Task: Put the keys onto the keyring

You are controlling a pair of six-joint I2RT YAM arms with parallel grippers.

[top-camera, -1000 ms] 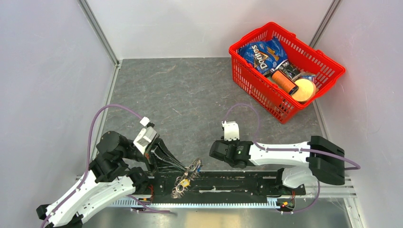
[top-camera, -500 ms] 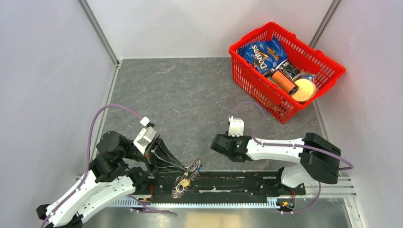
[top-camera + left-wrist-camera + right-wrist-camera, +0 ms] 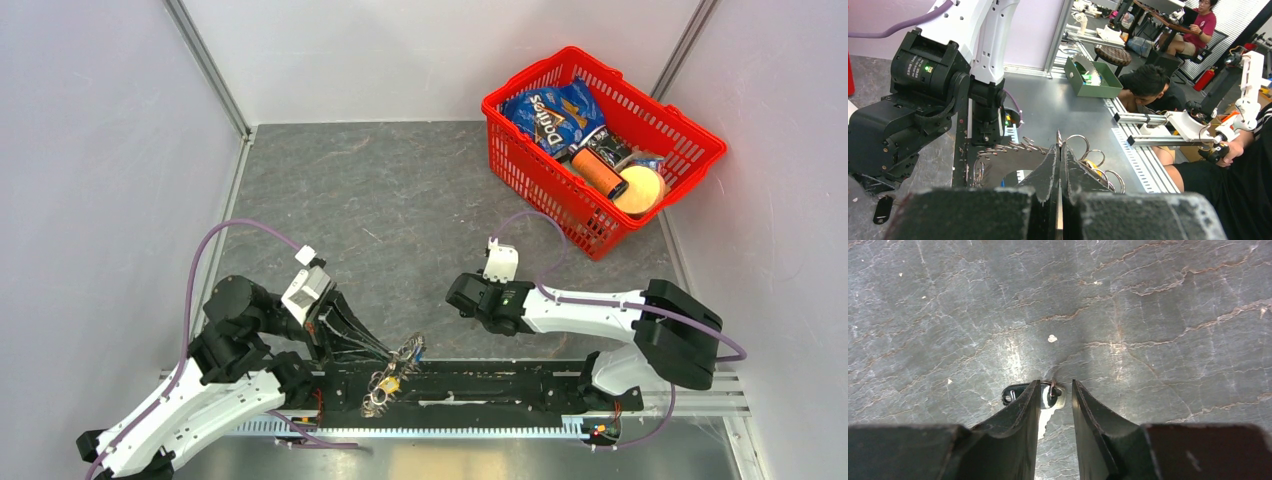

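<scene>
The keyring [image 3: 392, 368] is a metal ring with silver keys fanned round it, hanging over the black rail at the table's near edge. A yellow-gold key [image 3: 390, 384] hangs among them. My left gripper [image 3: 388, 352] is shut on it; in the left wrist view the jaws [image 3: 1059, 150] pinch thin metal, with loops of the keyring [image 3: 1090, 152] beyond. My right gripper [image 3: 1054, 390] points down at the table, open. A silver key [image 3: 1052, 399] with a black tag [image 3: 1012, 393] lies flat between its fingertips, close to the left finger. From above, the right gripper [image 3: 458, 294] hides that key.
A red basket [image 3: 520, 160] with a chip bag, a can and other goods stands at the back right. The black rail [image 3: 480, 385] runs between the two arm bases. Grey walls close in the table on both sides and at the back.
My right arm has moved a little away from the near edge, and its jaws have narrowed slightly. The left arm and the keyring have stayed put.
</scene>
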